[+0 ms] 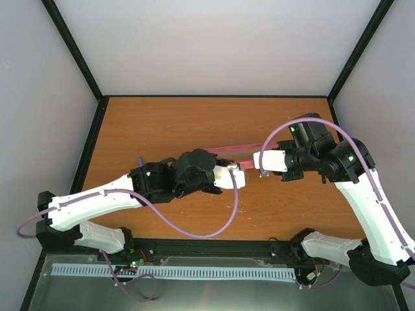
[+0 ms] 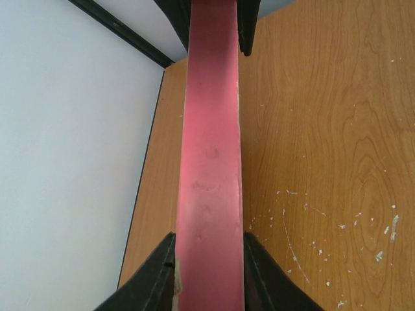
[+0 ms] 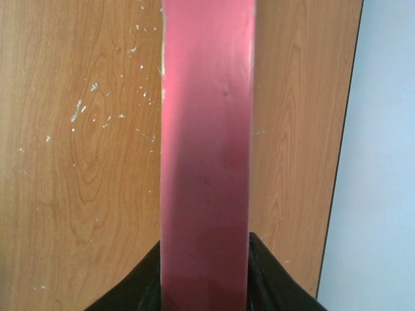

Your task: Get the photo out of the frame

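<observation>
At table [image 1: 162,123] centre: left claw [image 2: 209,259], right claw [image 3: 205,259] each clamped on frame [image 1: 231,148].

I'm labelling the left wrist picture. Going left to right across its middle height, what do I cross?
White wall → narrow strip of wooden table → pink frame, seen edge-on → more of the table, out to the right edge.

Both arms reach inward — left gripper [image 1: 238,177] and right gripper [image 1: 260,161] clamped, tips facing.
</observation>
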